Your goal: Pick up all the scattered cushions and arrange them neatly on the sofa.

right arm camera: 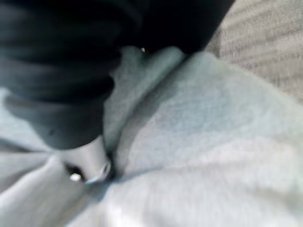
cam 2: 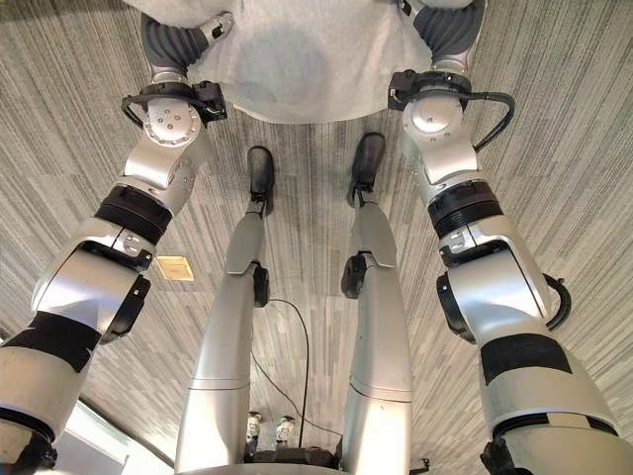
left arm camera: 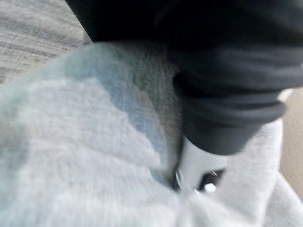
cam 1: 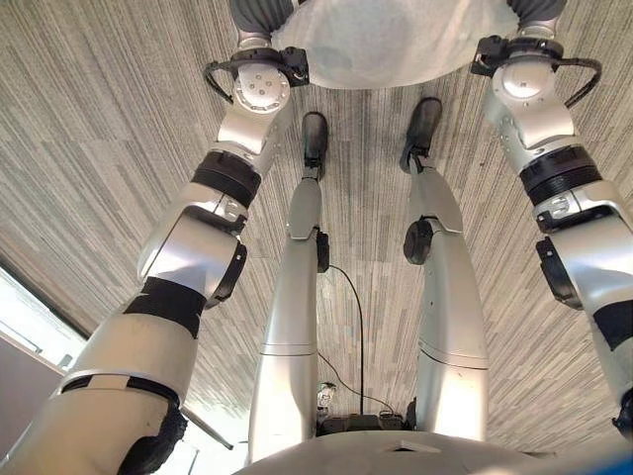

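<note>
Looking down along both arms, I saw a pale grey cushion held between my two hands above the grey striped carpet, out in front of me at the far end of my reach. My left hand pressed into its left side and my right hand into its right side, each dark ribbed cover butting against the fabric. In the left wrist view the cushion's soft cloth bulged around a silver finger sunk into it; the right wrist view showed the same. With my fingers buried in the folds, I could not tell whether either hand was curled or straight.
</note>
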You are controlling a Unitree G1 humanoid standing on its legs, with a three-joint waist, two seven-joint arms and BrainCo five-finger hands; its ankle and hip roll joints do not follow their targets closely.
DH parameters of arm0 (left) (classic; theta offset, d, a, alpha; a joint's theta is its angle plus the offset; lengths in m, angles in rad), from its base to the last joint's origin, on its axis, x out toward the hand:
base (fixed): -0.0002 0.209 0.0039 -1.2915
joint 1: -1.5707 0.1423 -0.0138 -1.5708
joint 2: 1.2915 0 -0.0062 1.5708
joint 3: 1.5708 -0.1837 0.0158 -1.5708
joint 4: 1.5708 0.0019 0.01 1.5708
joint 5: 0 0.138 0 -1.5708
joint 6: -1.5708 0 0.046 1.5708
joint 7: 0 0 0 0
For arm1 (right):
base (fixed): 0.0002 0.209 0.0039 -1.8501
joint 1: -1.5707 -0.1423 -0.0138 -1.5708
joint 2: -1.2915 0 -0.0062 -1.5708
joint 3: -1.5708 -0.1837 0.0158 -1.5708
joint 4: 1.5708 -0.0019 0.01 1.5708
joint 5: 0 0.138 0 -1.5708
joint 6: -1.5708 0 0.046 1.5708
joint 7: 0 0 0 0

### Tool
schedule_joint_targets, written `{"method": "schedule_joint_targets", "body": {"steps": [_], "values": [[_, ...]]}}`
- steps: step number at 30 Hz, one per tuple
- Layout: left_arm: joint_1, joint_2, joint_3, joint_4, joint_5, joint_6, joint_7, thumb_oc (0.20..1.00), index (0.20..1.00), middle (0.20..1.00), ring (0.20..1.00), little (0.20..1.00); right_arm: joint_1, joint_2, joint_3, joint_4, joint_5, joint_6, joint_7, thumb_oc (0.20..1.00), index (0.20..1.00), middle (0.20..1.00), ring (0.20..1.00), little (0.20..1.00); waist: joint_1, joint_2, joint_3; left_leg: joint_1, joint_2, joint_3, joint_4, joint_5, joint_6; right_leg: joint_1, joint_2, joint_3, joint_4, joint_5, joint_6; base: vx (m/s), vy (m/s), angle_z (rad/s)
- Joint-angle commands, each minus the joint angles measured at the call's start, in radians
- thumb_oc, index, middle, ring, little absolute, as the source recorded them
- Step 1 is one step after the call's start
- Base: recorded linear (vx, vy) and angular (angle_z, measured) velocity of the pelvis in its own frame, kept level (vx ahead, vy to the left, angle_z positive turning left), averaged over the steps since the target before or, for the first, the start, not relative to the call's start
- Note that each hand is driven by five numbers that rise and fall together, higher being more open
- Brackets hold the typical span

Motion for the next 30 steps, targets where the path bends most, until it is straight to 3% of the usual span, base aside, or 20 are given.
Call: {"method": "schedule_joint_targets", "body": {"steps": [1,3,4,8,14,15,17,18,23,30], "values": [[0.104,-0.084,-0.029,-0.105,-0.006,-0.135,-0.035,0.2,0.2,0.2,0.2,0.2,0.034,0.177,0.082,-0.167,-0.047,-0.16,0.081,0.2,0.2,0.2,0.2,0.2,-0.015,0.013,-0.196,0.007,-0.012,-0.066,-0.005,-0.048,-0.02,0.062,-0.016,0.005,-0.024,-0.078,0.178,0.0,0.0,0.0],[0.144,-0.087,0.004,-0.189,-0.003,-0.158,-0.022,0.2,0.2,0.2,0.2,0.2,0.085,0.164,0.046,-0.239,-0.088,-0.165,0.075,0.2,0.2,0.2,0.2,0.2,-0.017,0.014,-0.215,0.044,-0.012,-0.065,-0.035,-0.044,-0.025,0.092,-0.011,0.0,-0.04,-0.076,0.178,-0.05,0.014,-0.03],[0.154,-0.089,0.016,-0.218,0.004,-0.166,-0.018,0.2,0.2,0.2,0.2,0.2,0.102,0.161,0.03,-0.255,-0.102,-0.168,0.075,0.2,0.2,0.2,0.2,0.2,-0.019,0.013,-0.213,0.043,-0.017,-0.062,-0.043,-0.012,-0.025,0.093,-0.014,-0.006,-0.05,-0.042,0.173,-0.09,0.018,-0.03],[0.269,-0.099,0.085,-0.406,0.069,-0.179,-0.006,0.2,0.2,0.2,0.2,0.2,0.233,0.157,-0.037,-0.388,-0.173,-0.176,0.08,0.2,0.2,0.2,0.2,0.2,-0.018,0.023,-0.228,0.161,-0.019,-0.064,-0.107,0.0,-0.038,0.21,-0.003,-0.021,-0.094,-0.04,0.175,-0.02,0.006,-0.02],[0.544,-0.112,0.099,-0.647,0.263,-0.155,-0.053,0.2,0.2,0.2,0.2,0.2,0.539,0.154,-0.121,-0.609,-0.252,-0.194,0.172,0.2,0.2,0.2,0.2,0.2,-0.011,0.03,-0.211,0.449,-0.031,-0.075,-0.179,-0.005,-0.044,0.494,-0.013,-0.06,-0.162,-0.041,0.171,-0.01,-0.018,0.06],[0.687,-0.114,0.095,-0.727,0.294,-0.162,-0.091,0.2,0.2,0.2,0.2,0.2,0.707,0.153,-0.15,-0.688,-0.255,-0.199,0.224,0.2,0.2,0.2,0.2,0.2,-0.008,0.027,-0.219,0.613,-0.032,-0.073,-0.22,-0.008,-0.043,0.679,-0.012,-0.093,-0.228,-0.039,0.173,0.0,-0.041,0.08],[0.761,-0.114,0.091,-0.756,0.289,-0.163,-0.115,0.2,0.2,0.2,0.2,0.2,0.791,0.157,-0.156,-0.722,-0.253,-0.199,0.246,0.2,0.2,0.2,0.2,0.2,-0.007,0.026,-0.224,0.706,-0.028,-0.074,-0.249,-0.009,-0.043,0.787,-0.003,-0.107,-0.275,-0.037,0.173,0.07,-0.04,0.04],[0.862,-0.107,0.086,-0.801,0.287,-0.166,-0.148,0.2,0.2,0.2,0.2,0.2,0.901,0.158,-0.168,-0.766,-0.258,-0.199,0.283,0.2,0.2,0.2,0.2,0.2,-0.006,0.021,-0.25,0.818,-0.021,-0.066,-0.279,-0.013,-0.043,0.927,0.005,-0.126,-0.332,-0.036,0.173,0.14,-0.04,0.03],[1.021,-0.067,0.104,-0.864,0.292,-0.166,-0.181,0.2,0.2,0.2,0.2,0.2,1.06,0.141,-0.201,-0.834,-0.261,-0.199,0.33,0.2,0.2,0.2,0.2,0.2,-0.006,0.013,-0.316,0.997,-0.004,-0.05,-0.324,-0.024,-0.043,1.148,0.03,-0.131,-0.421,-0.037,0.172,0.13,-0.043,0.05],[1.178,-0.049,0.149,-0.893,0.241,-0.153,-0.228,0.2,0.2,0.2,0.2,0.2,1.195,0.133,-0.243,-0.894,-0.252,-0.185,0.359,0.2,0.2,0.2,0.2,0.2,-0.006,0.006,-0.383,1.128,0.042,-0.042,-0.308,-0.055,-0.055,1.327,0.053,-0.143,-0.464,-0.082,0.156,0.11,-0.103,0.04]]}}
